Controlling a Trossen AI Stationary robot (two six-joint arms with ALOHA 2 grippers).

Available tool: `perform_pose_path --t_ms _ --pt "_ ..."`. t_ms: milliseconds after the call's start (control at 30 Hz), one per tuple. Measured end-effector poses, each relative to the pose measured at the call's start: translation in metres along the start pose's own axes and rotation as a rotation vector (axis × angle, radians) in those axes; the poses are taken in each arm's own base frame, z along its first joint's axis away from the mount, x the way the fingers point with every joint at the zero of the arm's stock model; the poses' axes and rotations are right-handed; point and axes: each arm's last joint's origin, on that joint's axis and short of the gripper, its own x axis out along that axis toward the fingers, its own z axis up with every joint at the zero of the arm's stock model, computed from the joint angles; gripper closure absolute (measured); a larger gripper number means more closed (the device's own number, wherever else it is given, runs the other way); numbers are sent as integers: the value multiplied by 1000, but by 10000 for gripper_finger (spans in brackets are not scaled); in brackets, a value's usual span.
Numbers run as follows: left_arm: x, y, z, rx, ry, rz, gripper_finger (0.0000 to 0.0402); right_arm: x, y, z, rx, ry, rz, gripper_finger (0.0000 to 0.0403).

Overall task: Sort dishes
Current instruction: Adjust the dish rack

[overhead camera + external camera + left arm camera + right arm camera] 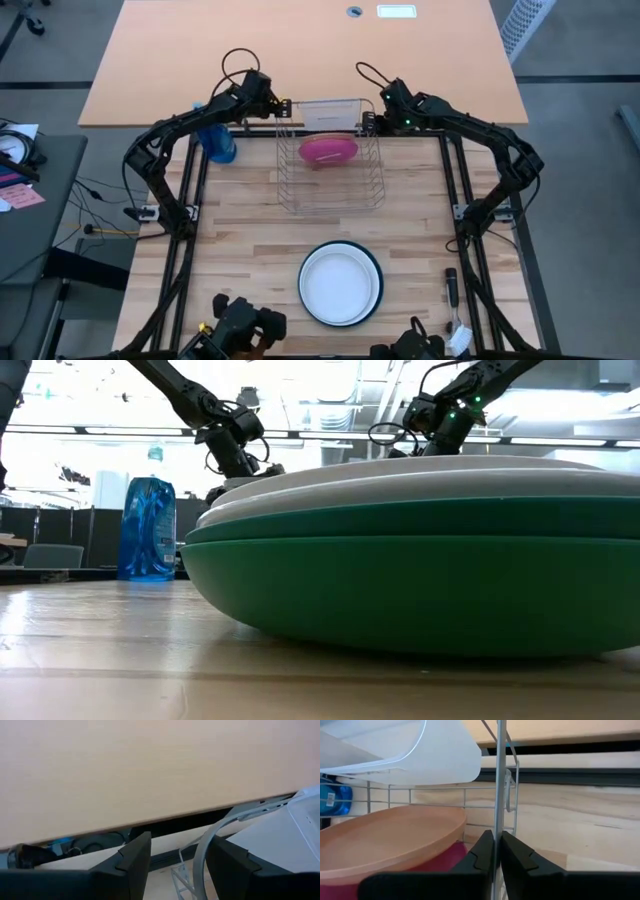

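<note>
A wire dish rack (330,185) stands mid-table. In it lies a magenta-pink plate (328,150), and the right wrist view shows a salmon-orange plate (390,840) lying on it. A white plastic bin sits at the rack's far end. My left gripper (287,108) is open at the rack's far left corner, with the rack's rim (200,851) wire between its fingers. My right gripper (368,122) is at the rack's far right corner, shut on a rack wire. Near the front edge, a white plate (338,283) lies on a dark green plate (420,580). My left gripper has its fingers on either side of the rack's rim wire; whether either finger touches it, I cannot tell. My right gripper pinches an upright wire (498,827) at the rack's far right corner between its two fingers. The rack stands on the table.
A blue spray bottle (220,140) stands just left of the rack, under my left arm. Small tools (452,285) lie near the front right. A second tabletop (300,50) lies beyond the far edge.
</note>
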Motion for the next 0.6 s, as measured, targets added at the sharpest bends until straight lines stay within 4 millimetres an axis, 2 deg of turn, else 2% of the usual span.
perform_pose_path --t_ms 267,600 --pt "0 -2 3 108 -34 -9 228 -1 5 -6 58 0 -11 357" --pt "0 -4 4 118 -39 -41 228 -1 4 -11 26 37 -39 348"
